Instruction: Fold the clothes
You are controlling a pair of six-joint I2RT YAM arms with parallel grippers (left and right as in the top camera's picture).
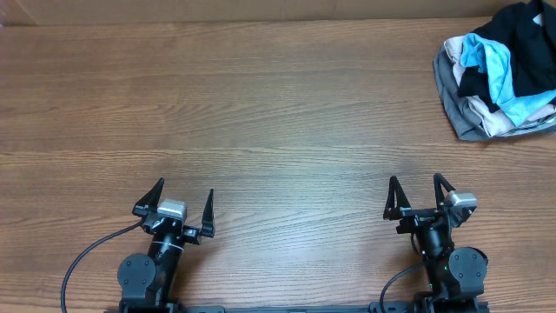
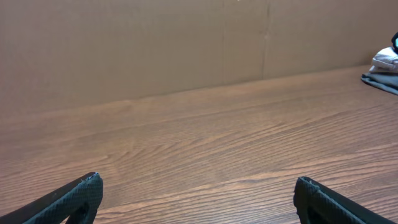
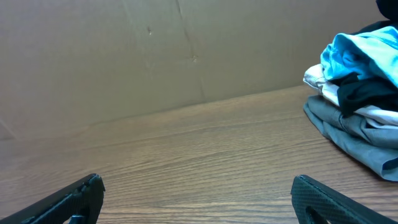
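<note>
At the far right corner of the wooden table [image 1: 278,104], a crumpled bundle [image 1: 495,74] of clothing was seen. The black garment [image 1: 526,24] was lying unfolded in that bundle. Its dark fabric was heaped over the top, toward the table's far edge, and was tucked between the other pieces. A light-blue garment [image 1: 497,63] was draped through the middle of the bundle, a pale beige piece [image 1: 488,115] was pressed in beneath it, and a grey garment [image 1: 453,103] was spread underneath, touching the table.

The left gripper [image 1: 185,188] was positioned at the table's near edge, left of centre. Its jaws were spread wide and nothing was held between them. The right gripper [image 1: 415,178] was positioned at the table's near edge, right of centre. Its jaws were likewise spread wide and empty, well apart from the bundle.

In the right wrist view, the black garment [image 3: 365,93] was partly hidden among the folds. A brown cardboard wall [image 3: 155,56] was seen along the table's far edge.
</note>
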